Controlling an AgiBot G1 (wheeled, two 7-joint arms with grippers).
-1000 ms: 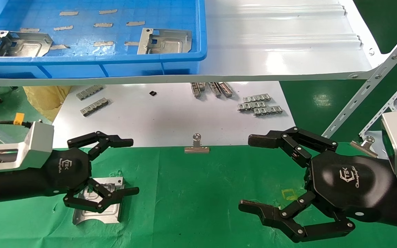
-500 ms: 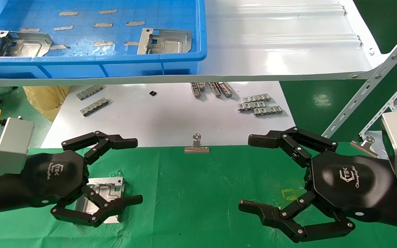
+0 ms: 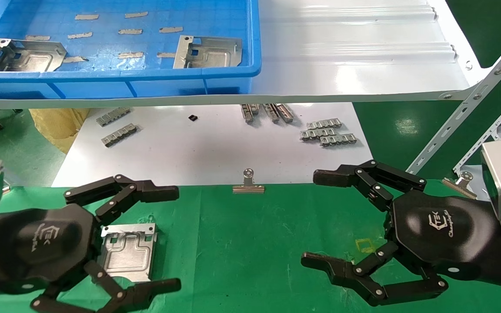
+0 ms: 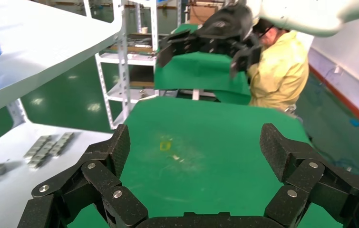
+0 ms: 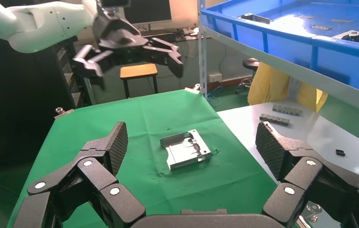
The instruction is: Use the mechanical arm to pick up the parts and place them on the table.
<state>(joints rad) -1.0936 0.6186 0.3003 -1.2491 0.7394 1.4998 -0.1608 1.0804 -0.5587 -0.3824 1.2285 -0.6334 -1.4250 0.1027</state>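
Green tabletop [image 3: 255, 243], one part [image 3: 128, 252] lying flat at lower left.
Left pincer [image 3: 146, 239] runs off the bottom-left corner, its lower fingers partly cut off; it has drawn back toward that corner, uncovering the part, fingers spread wide and empty. Right pincer [image 3: 320, 221] hovers unmoved at lower right, also spread. Two more parts [image 3: 207, 51] sit in the bin [image 3: 146, 84].

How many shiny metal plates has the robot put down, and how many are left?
One part lies flat on the green table. The left hand is open above it, holding nothing; the right hand is open too. Two parts are left in the blue bin.
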